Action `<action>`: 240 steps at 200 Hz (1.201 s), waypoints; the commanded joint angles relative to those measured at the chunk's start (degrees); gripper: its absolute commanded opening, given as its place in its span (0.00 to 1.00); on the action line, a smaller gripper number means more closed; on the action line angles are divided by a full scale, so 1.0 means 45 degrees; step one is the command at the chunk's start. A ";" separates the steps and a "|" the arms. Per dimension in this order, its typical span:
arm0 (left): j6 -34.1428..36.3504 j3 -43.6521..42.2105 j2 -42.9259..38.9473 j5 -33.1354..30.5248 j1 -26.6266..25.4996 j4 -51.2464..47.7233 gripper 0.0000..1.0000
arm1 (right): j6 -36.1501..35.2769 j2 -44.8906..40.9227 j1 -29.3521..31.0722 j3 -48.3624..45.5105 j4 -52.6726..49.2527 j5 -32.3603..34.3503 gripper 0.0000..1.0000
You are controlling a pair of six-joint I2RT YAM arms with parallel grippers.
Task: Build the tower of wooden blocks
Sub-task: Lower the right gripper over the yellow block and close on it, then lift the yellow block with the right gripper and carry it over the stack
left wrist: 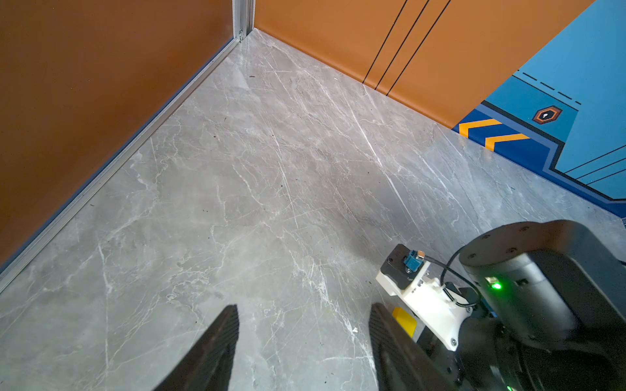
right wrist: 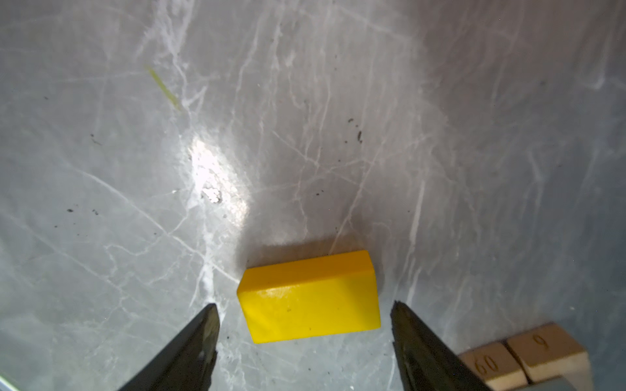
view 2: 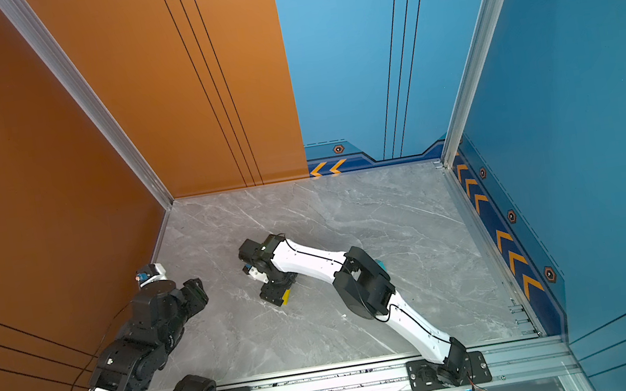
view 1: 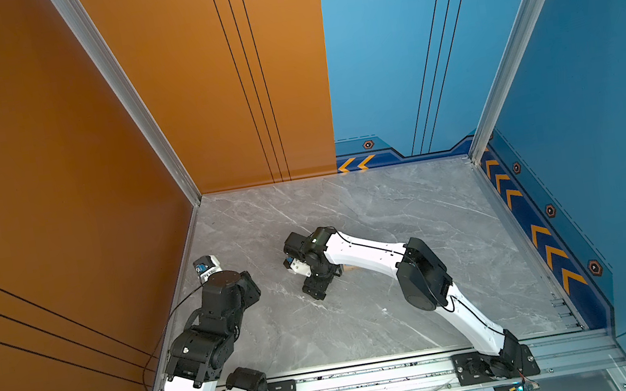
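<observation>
Two tan blocks [right wrist: 542, 352], perhaps numbered, lay near the yellow bar [right wrist: 310, 298] sitting loose between open right jaws; left jaws gaped empty.

Bright yellow bar [right wrist: 308, 299]; tan blocks [right wrist: 542, 352]; grey white-veined marble table [view 1: 390, 214]; orange wall [view 1: 25, 164]; blue wall [view 1: 386, 47], orange chevrons [left wrist: 479, 124].

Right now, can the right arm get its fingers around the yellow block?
Probably yes. The right arm's fingers are open and flank the yellow block, with a gap showing on each side. The tan blocks lie outside one finger, not between the two.
</observation>
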 commanded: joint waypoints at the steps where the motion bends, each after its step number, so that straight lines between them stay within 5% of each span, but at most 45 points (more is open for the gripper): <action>1: 0.0091 -0.0160 -0.0132 -0.0272 -0.0013 -0.0191 0.63 | -0.0090 0.0277 -0.0113 0.0344 -0.0008 0.0055 0.78; 101: 0.0150 -0.0127 0.0054 -0.0158 -0.0009 -0.0199 0.63 | 0.0366 0.0234 0.0062 0.0020 -0.0027 0.0335 0.62; 240: 0.0086 -0.0179 -0.0077 -0.0198 -0.0068 -0.0207 0.63 | 0.3608 -0.0882 0.0355 -0.0147 -0.0048 0.0789 0.54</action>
